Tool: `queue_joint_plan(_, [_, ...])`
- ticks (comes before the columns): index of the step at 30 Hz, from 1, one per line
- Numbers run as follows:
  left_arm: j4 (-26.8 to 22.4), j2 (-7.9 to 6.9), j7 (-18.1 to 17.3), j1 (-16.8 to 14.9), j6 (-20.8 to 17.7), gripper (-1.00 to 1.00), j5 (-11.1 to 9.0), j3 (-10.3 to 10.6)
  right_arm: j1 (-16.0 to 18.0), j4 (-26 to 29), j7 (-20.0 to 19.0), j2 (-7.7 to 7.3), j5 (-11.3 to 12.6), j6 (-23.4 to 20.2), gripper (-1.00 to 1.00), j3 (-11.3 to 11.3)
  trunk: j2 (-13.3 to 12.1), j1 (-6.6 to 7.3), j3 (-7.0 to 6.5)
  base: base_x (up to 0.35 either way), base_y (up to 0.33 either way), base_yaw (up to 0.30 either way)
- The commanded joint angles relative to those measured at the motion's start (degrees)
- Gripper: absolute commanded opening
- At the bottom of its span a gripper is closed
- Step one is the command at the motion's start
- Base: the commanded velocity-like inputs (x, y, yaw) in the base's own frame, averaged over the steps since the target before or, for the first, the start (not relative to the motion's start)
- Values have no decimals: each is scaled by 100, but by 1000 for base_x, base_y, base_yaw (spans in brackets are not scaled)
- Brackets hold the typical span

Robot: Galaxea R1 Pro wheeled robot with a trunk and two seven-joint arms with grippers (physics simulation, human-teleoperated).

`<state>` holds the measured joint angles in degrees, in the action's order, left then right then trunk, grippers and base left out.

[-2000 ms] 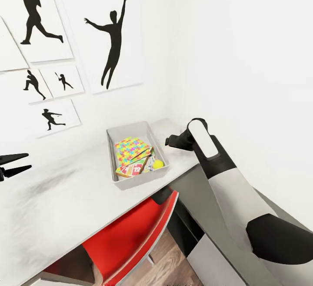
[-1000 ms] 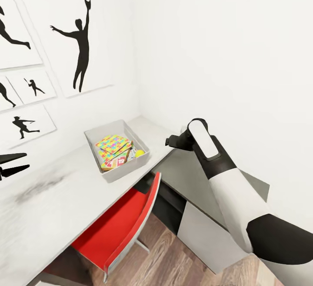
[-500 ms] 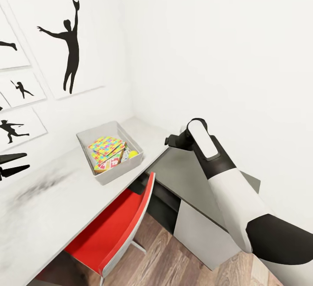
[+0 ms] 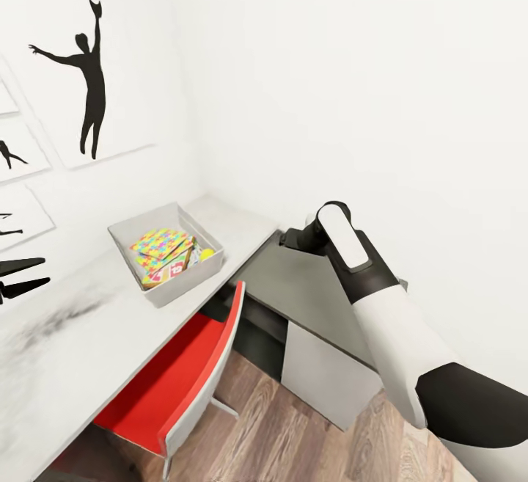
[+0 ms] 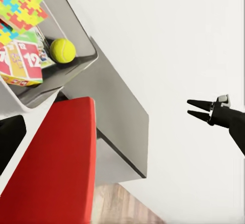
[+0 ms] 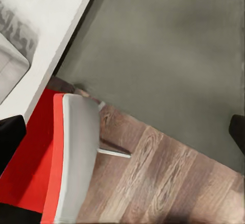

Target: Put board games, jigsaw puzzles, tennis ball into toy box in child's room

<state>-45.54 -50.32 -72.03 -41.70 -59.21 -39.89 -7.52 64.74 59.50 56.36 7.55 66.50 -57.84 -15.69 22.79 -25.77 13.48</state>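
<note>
Leftward drifts the toy box (image 4: pixel 167 254) as the camera turns; left gripper (image 4: pixel 20 277) open, empty; right unclear; ball (image 5: pixel 62 50) probably light, rollable; pinch across its middle.

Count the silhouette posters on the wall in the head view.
4 visible: a large one of a reaching figure; left of it a sliver at the picture's edge, a small one below with a running figure, and a lowest one. More may lie beyond the edge.

The light grey toy box (image 4: pixel 167 293) sits near the desk's (image 4: pixel 66 353) front edge, holding a bright multicoloured jigsaw puzzle (image 4: pixel 158 242) tilted atop a red-fronted board game (image 5: pixel 20 60), with the yellow-green tennis ball (image 5: pixel 62 50) in its corner.
</note>
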Motion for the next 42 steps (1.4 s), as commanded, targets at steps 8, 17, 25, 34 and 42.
queue_joint_plan(8, [1,-13,-13,-1,-38,100,-2,-2,-21,1,59,6,48,-10,100,-8,13,-1,-26,-215,168,-263])
queue_joint_plan(17, [1,-3,-8,2,-30,100,-10,5,-23,1,55,-1,48,9,100,-5,13,-1,-78,-38,84,-253])
queue_joint_plan(25, [1,-5,-12,1,-29,100,-10,4,-76,-8,50,-6,48,9,100,1,13,-1,-125,-1,3,-253])
queue_joint_plan(34, [1,-5,-11,0,-29,100,-10,5,-131,-8,42,-15,48,11,100,31,13,-1,-181,-103,0,-246])
queue_joint_plan(42, [1,-5,-11,0,-29,100,-10,1,-148,-8,42,-16,47,18,100,39,13,-1,-239,-35,0,-222])
